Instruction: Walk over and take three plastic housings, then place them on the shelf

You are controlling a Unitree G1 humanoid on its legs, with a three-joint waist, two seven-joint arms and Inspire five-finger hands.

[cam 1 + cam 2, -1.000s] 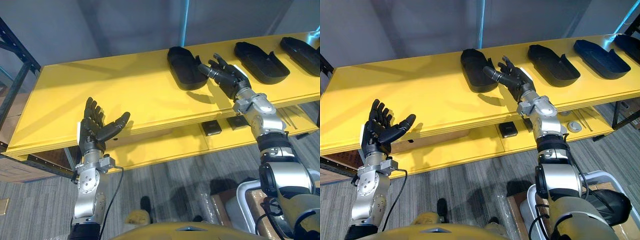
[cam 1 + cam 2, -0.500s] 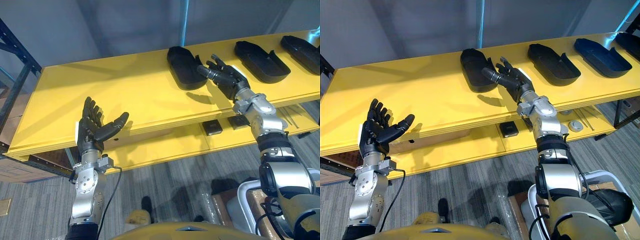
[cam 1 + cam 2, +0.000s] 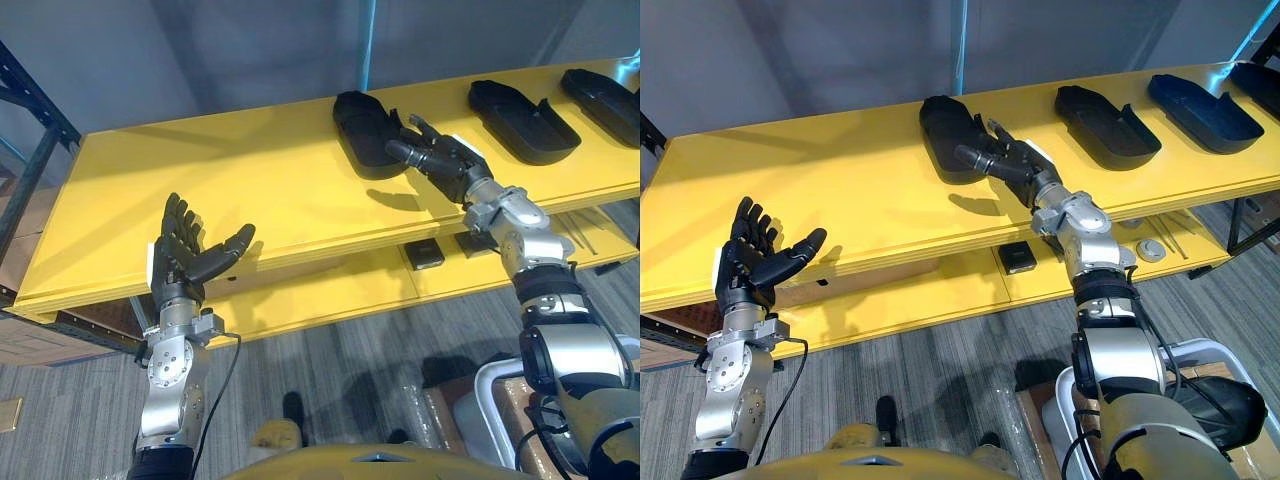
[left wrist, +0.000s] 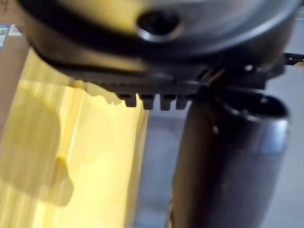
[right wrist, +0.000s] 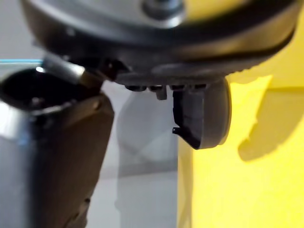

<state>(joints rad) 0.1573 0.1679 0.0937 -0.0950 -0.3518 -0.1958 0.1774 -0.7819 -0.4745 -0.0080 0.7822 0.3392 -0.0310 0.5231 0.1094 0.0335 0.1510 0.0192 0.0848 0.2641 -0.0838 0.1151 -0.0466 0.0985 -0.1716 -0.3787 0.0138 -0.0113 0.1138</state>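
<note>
Several black plastic housings lie in a row on the yellow shelf top (image 3: 220,190): the nearest housing (image 3: 362,132), a second housing (image 3: 525,122) and a third housing (image 3: 603,95) further right. My right hand (image 3: 445,160) hovers open just right of the nearest housing, its thumb and fingers spread and reaching to that housing's right rim; contact is unclear. The right wrist view shows that housing's end (image 5: 205,114) past the hand, over the yellow top. My left hand (image 3: 190,258) is held up open, empty, in front of the shelf's front edge at the left.
A lower yellow shelf (image 3: 330,290) carries small dark parts (image 3: 424,255). A dark rack upright (image 3: 35,150) stands at the left, with a cardboard box (image 3: 30,335) below it. A pale bin (image 3: 490,400) sits on the grey carpet at the lower right.
My right hand has slid left and slightly lower, toward the nearest housing's right rim. My left hand has hardly moved. The housings have not moved.
</note>
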